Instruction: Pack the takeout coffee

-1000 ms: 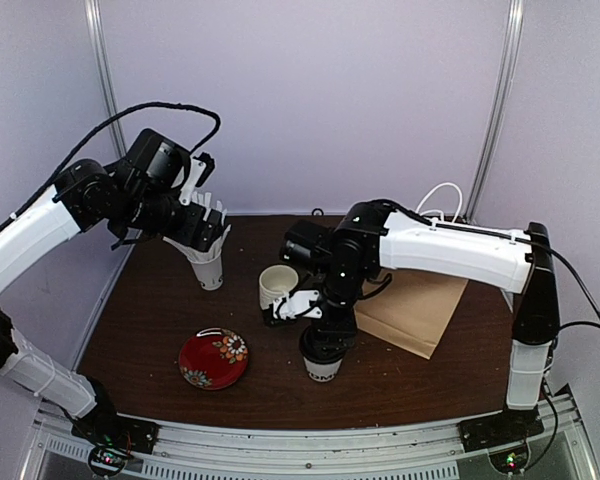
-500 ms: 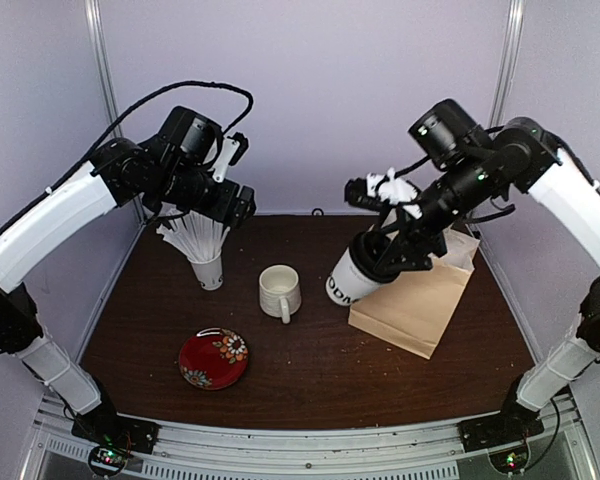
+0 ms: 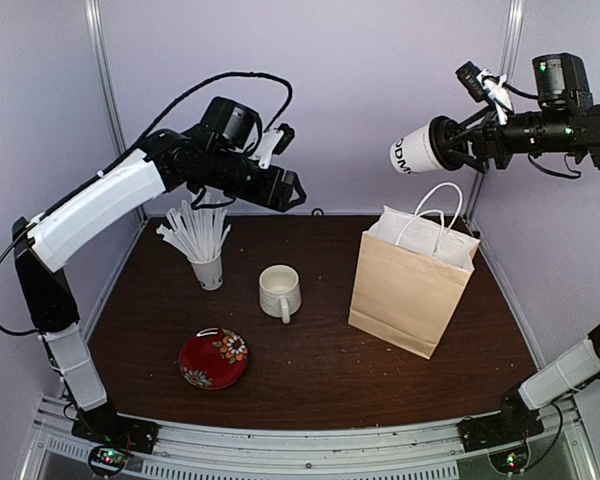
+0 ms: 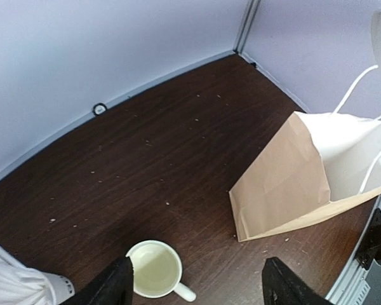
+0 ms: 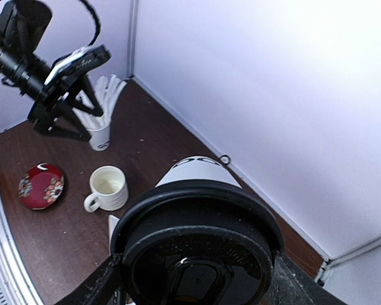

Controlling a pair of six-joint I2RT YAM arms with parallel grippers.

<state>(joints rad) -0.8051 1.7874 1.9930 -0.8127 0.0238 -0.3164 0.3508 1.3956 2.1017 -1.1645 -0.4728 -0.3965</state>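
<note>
Top view: the takeout coffee (image 3: 420,152) is now raised high at the right, no longer low beside the paper bag (image 3: 405,290), and the bag is still stood upright. The left gripper (image 3: 285,190) is shifted from the straw cup (image 3: 208,268) towards the centre. The coffee is clamped on its side by the right gripper (image 3: 460,140), above the bag mouth. The bag is unsupported and likely to be tipped or its handles snagged on lowering.

Left wrist: the left gripper (image 4: 200,289) is seen spread with nothing between the fingers, above the mug (image 4: 153,270), well apart from the bag (image 4: 286,184).

Right wrist: the black lid (image 5: 197,254) is seen flanked by both fingers. With the cup sideways, the lid could be popped and coffee spilled.
</note>
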